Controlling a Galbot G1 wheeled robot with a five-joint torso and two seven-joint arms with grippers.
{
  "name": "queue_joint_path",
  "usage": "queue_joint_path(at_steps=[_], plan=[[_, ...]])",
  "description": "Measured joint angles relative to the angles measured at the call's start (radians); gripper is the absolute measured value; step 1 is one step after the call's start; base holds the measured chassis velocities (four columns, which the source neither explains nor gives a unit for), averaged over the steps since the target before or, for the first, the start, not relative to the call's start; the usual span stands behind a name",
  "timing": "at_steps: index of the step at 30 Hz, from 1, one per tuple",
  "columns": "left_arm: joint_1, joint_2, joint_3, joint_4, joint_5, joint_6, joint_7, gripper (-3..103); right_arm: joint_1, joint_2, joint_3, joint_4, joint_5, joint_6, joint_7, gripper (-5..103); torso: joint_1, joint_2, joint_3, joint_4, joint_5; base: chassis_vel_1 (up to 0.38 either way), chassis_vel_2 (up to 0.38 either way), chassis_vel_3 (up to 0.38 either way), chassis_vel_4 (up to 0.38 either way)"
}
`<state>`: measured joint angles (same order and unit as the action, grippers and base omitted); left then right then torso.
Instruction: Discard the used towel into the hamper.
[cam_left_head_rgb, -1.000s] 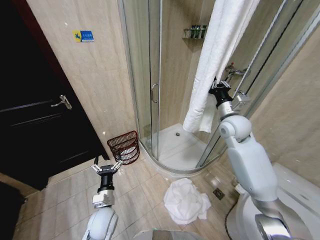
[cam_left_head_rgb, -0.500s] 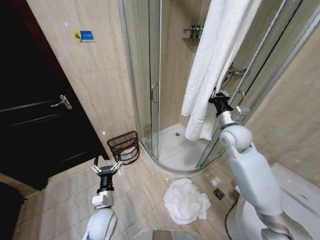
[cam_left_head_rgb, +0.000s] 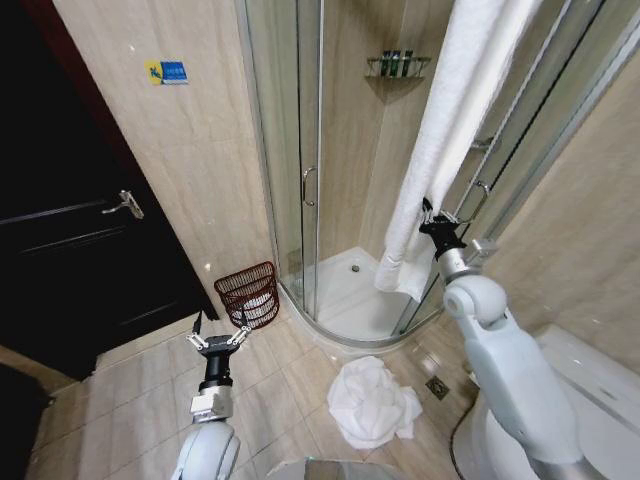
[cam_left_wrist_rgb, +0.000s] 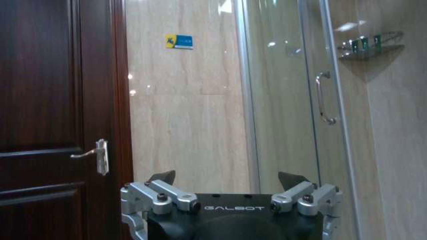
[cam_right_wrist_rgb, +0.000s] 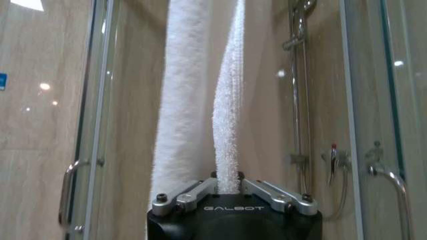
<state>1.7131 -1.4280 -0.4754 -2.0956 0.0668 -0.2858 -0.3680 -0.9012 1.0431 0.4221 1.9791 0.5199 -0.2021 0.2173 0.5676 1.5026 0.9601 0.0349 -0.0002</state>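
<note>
Lower left, the left claw (cam_left_head_rgb: 217, 340) waits spread and empty; hamper (cam_left_head_rgb: 248, 294) left of centre on the floor; right of centre, the right claw (cam_left_head_rgb: 435, 222) pinches the hanging white towel (cam_left_head_rgb: 440, 140) (soft, limp, probably light; best gripped by a fold).

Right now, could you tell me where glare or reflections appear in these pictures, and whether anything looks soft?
Head view: small bright glints on the beige wall tile beside the hamper; the glass shower door looks hazy. Left wrist view: ceiling light reflected high on the shower glass, picture soft overall. Right wrist view: light spots on the wall, the right gripper shut on the hanging towel.
</note>
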Motion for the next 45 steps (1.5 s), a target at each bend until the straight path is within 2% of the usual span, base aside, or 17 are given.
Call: queue_joint_path(at_steps=[17, 28, 34, 42, 45], plan=[[-0.047, 0.014, -0.023, 0.034, -0.065, 0.051, 0.012, 100, -0.115, 0.043, 0.011, 0.014, -0.049, 0.023, -0.004, 1, 0.000, 0.000, 0.000, 0.0000, 0.0002, 0.000, 0.000, 0.000, 0.000], [-0.085, 0.014, -0.008, 0.021, -0.071, 0.101, 0.012, 100, -0.236, 0.053, 0.056, 0.046, -0.076, 0.067, -0.011, 1, 0.000, 0.000, 0.000, -0.0001, 0.0003, 0.000, 0.000, 0.000, 0.000], [-0.085, 0.018, -0.009, 0.018, -0.073, 0.106, 0.013, 100, -0.255, 0.078, 0.058, 0.047, -0.090, 0.073, -0.004, 1, 0.000, 0.000, 0.000, 0.0001, 0.0002, 0.000, 0.000, 0.000, 0.000], [-0.085, 0.019, -0.014, 0.023, -0.095, 0.107, 0.018, 100, -0.301, 0.119, 0.053, 0.059, -0.137, 0.075, 0.007, 1, 0.000, 0.000, 0.000, 0.0000, 0.0001, 0.000, 0.000, 0.000, 0.000], [-0.092, 0.021, -0.016, 0.020, -0.109, 0.113, 0.019, 100, -0.333, 0.137, 0.052, 0.058, -0.199, 0.104, 0.005, 1, 0.000, 0.000, 0.000, 0.0001, 0.0001, 0.000, 0.000, 0.000, 0.000]])
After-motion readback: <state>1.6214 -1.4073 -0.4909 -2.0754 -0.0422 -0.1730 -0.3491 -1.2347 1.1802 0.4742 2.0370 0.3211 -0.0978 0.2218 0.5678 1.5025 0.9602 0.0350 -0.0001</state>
